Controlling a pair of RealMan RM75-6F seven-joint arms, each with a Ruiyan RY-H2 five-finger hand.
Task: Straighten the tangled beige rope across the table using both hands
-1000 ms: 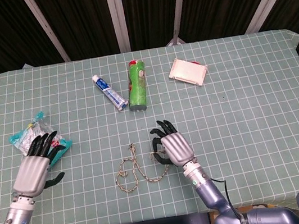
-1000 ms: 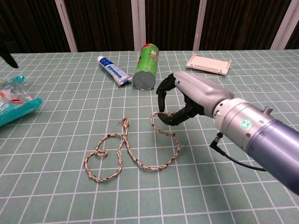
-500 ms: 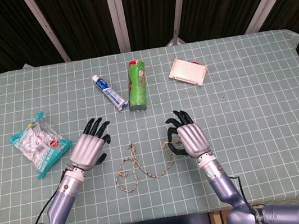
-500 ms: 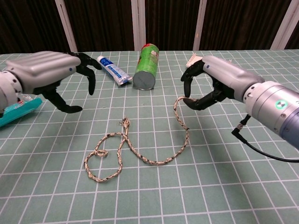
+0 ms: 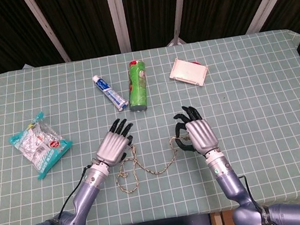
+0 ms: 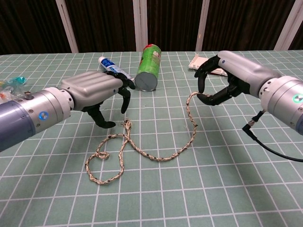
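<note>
Currently listed, one beige rope [image 6: 156,153]: thin braided cord, flecked, lying on the green checked table [image 5: 249,91] near the front edge, between the two hands. Judged light, limp and without spring; it should follow whatever pulls it and drag easily over the cloth, though the loops may tighten if hauled hard. One end is pinched between thumb and fingertips of the right hand [image 6: 222,82] and lifted well off the cloth; from there the cord runs down and leftward to a tangle of loops at the robot's left. The frayed free end [image 6: 127,124] lies just beside the left hand [image 6: 97,92], which hovers over it with fingers curled downward and apart, holding nothing as far as either view shows. Best remaining hold, by judgement: that free end, or the cord just behind it, so the loops can be drawn out between the two grips. Other stock, well apart at the table's far side: one toothpaste tube [image 5: 110,92], one green canister [image 5: 138,84] lying on its side, one white tray [image 5: 188,71], one snack packet [image 5: 40,144].
</note>
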